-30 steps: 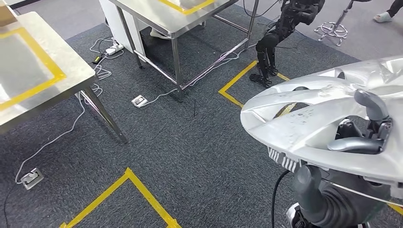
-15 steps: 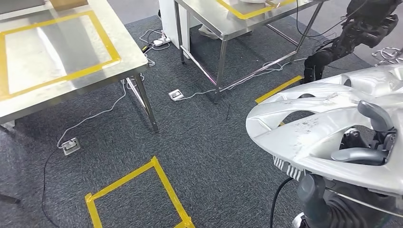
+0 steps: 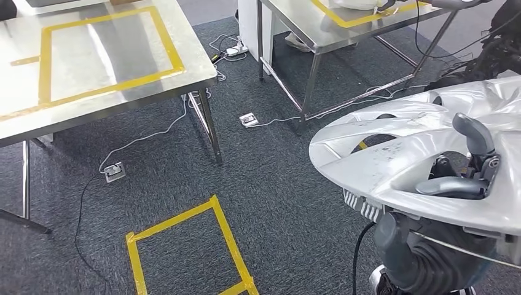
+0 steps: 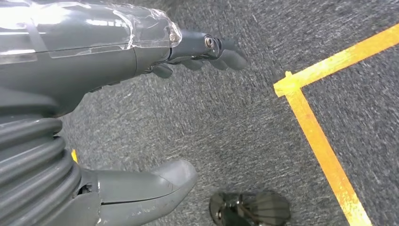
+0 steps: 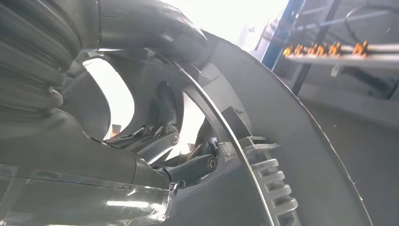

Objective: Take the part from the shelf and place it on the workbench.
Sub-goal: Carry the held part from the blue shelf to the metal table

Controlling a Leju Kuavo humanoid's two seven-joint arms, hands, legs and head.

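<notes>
Grey carpet (image 3: 270, 203) with yellow tape lines (image 3: 184, 246) covers the floor, and two shiny metal tables (image 3: 92, 67) with yellow tape on top stand on it. At the right, the right hand (image 3: 461, 175) holds a big silver wheel cover (image 3: 393, 153). It is round, with long holes and some scuff marks. Dark fingers (image 3: 476, 138) poke up through one hole and curl over its top. The left hand (image 4: 197, 52) hangs above the carpet, holding nothing, its fingers loosely spread.
</notes>
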